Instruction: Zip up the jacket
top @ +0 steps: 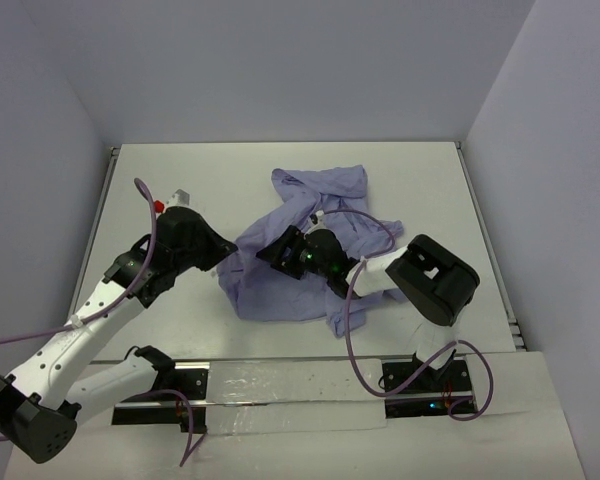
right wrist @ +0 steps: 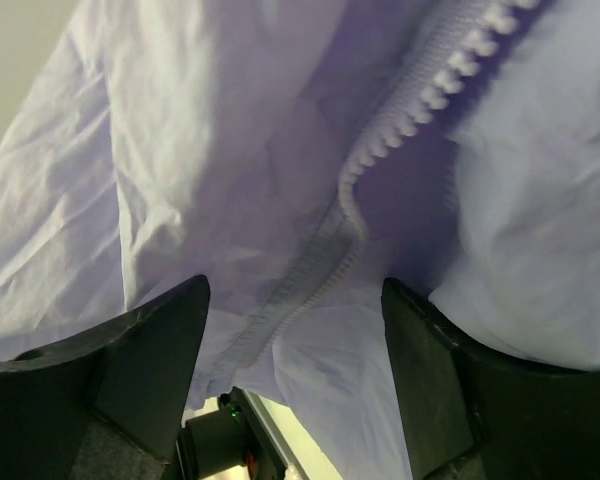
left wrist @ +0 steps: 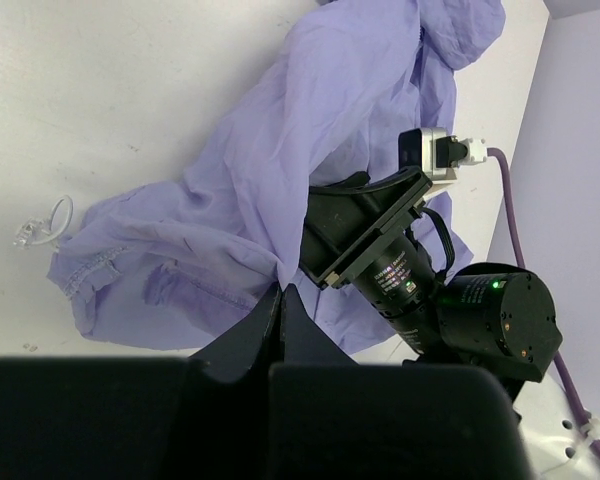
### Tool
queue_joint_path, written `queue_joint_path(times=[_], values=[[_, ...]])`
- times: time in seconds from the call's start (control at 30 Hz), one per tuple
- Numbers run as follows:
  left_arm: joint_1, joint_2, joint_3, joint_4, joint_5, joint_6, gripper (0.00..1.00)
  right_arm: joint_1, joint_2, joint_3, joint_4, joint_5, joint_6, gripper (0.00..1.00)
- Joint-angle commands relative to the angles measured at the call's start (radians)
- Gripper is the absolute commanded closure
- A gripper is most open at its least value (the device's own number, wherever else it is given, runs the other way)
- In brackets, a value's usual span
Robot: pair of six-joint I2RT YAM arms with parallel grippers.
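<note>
Top view: the jacket [top: 310, 240] is lying crumpled at the middle of the white bench [top: 180, 180], one part reaching toward the far edge and the rest bunching nearer the arm bases. The left claw [top: 223, 255] is meeting the garment's left edge, while the right claw [top: 277, 250] is hanging over its middle, just beside the left one.

Left wrist view: the left claw [left wrist: 280, 300] is showing its fingers pressed together, pinching a raised ridge of the jacket [left wrist: 280, 170] at their tips. The fabric is spreading away from the pinch across the bench [left wrist: 110, 90]. The right arm's black wrist and camera housing are sitting just to the right, over the cloth.

Right wrist view: the right claw [right wrist: 295, 290] is standing spread wide, holding nothing, its two dark fingers [right wrist: 150, 360] flanking the cloth. Between and beyond them the zipper [right wrist: 420, 110] is running diagonally, its teeth showing at upper right and its tape curving down toward the gap.
</note>
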Motion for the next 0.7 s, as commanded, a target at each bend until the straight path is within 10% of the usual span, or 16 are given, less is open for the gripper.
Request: queue_joint_path(times=[0.0, 0.3, 0.57, 0.67], values=[[0.006, -0.024, 0.025, 0.006, 0.013, 0.0, 1.0, 0.008, -0.014, -0.02, 0.129, 0.026, -0.003, 0.26], [0.006, -0.029, 0.03, 0.006, 0.017, -0.002, 1.0, -0.001, -0.014, 0.016, 0.126, 0.053, -0.052, 0.46], [0.005, -0.05, -0.031, 0.001, 0.027, -0.014, 1.0, -0.017, -0.158, -0.043, 0.037, 0.111, -0.175, 0.96], [0.005, -0.061, -0.055, 0.0, 0.021, -0.008, 1.0, -0.031, -0.226, -0.084, 0.001, 0.121, -0.206, 1.0]])
